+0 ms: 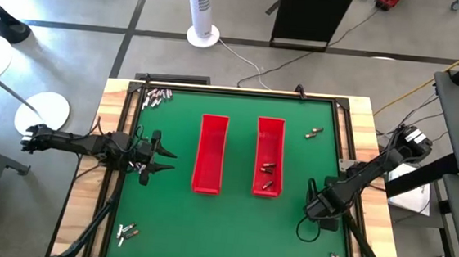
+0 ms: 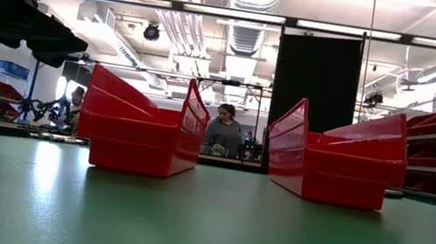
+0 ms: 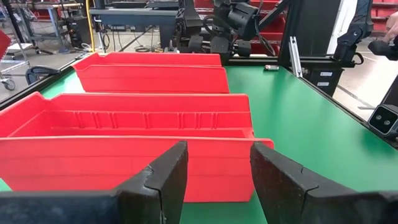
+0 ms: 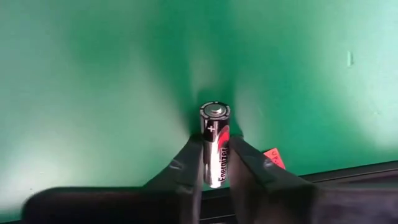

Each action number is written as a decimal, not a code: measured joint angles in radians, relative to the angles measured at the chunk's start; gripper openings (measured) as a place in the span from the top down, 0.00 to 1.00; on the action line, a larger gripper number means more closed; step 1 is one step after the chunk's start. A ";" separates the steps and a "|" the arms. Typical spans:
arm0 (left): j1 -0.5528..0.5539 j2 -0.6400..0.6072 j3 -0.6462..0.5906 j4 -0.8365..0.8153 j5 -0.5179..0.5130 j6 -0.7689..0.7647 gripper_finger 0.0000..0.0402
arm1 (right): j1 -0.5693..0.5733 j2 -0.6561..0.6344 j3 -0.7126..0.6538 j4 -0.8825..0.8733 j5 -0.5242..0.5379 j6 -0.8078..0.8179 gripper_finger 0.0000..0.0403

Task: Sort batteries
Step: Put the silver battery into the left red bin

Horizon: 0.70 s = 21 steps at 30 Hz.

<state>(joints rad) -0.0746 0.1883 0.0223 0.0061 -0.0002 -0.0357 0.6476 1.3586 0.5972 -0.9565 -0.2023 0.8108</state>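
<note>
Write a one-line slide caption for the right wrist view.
Right gripper closes on a battery between its jaws above the green table, silver terminal end facing outward.

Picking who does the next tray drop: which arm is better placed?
Right. The right gripper is already closing on a battery over the mat, beside the right tray. The left gripper is open, empty, facing the left tray.

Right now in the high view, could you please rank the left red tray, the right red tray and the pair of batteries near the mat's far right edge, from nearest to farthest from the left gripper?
Measured from the left gripper, at the mat's left side, open:
1. Left red tray, just to its right.
2. Right red tray, one tray over.
3. Pair of batteries, near the far right edge.
</note>
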 joint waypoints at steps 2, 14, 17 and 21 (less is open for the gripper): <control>0.000 0.000 0.000 0.000 0.000 0.000 0.61 | 0.000 0.000 0.000 -0.002 0.002 0.000 0.92; 0.000 0.000 0.000 0.000 0.000 0.000 0.61 | 0.002 0.005 0.138 0.075 0.113 0.002 0.92; 0.000 0.000 0.000 0.000 0.000 0.000 0.61 | 0.002 0.005 0.140 0.139 0.114 -0.011 0.95; 0.000 0.000 0.000 0.000 0.000 0.000 0.61 | 0.008 0.013 0.128 0.212 0.136 -0.012 0.98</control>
<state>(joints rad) -0.0746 0.1883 0.0223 0.0061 -0.0002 -0.0357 0.6556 1.3717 0.7252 -0.7442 -0.0663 0.7990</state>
